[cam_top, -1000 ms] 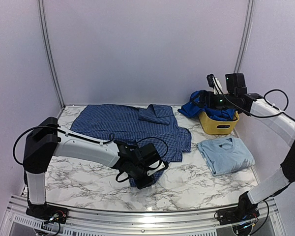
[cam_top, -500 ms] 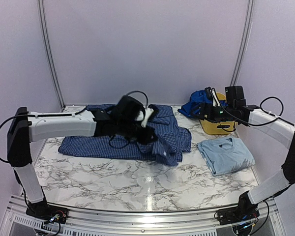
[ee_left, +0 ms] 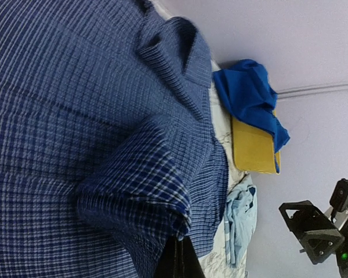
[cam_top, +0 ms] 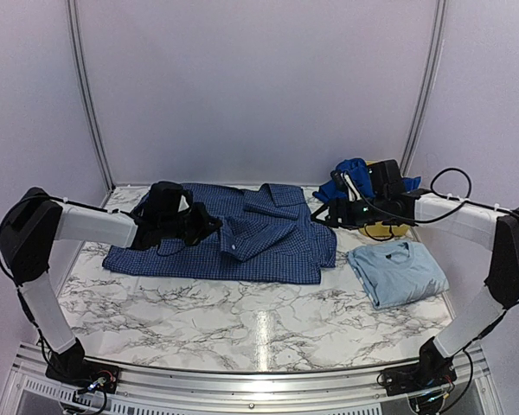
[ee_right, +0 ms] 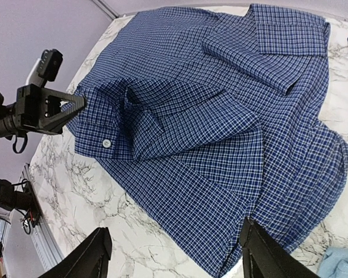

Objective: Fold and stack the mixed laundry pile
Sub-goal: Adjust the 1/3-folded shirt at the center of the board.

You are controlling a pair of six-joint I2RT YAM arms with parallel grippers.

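Note:
The navy-and-white check shirt [cam_top: 268, 238] lies spread on the marble table, one sleeve folded back over its body. My left gripper [cam_top: 209, 226] hangs low over the shirt's left half. It is shut on the folded sleeve near the cuff [ee_left: 162, 197], and its dark fingers [ee_left: 177, 260] meet under the cloth. My right gripper [ee_right: 180, 255] is open above the shirt's right hem [ee_right: 232, 231], with nothing between its fingers. The pale sky-blue T-shirt [cam_top: 396, 272] lies folded at the right. A royal-blue piece [cam_top: 342, 177] hangs out of the basket.
The yellow basket [ee_left: 252, 147] stands at the back right, largely behind my right arm in the top view. White walls enclose the table on the left, back and right. Bare marble [cam_top: 259, 328] lies in front of the shirt.
My left gripper closed on the sleeve near the front, then carried it back and left over the shirt. My right gripper left the basket and came over the shirt's right hem, jaws narrowing.

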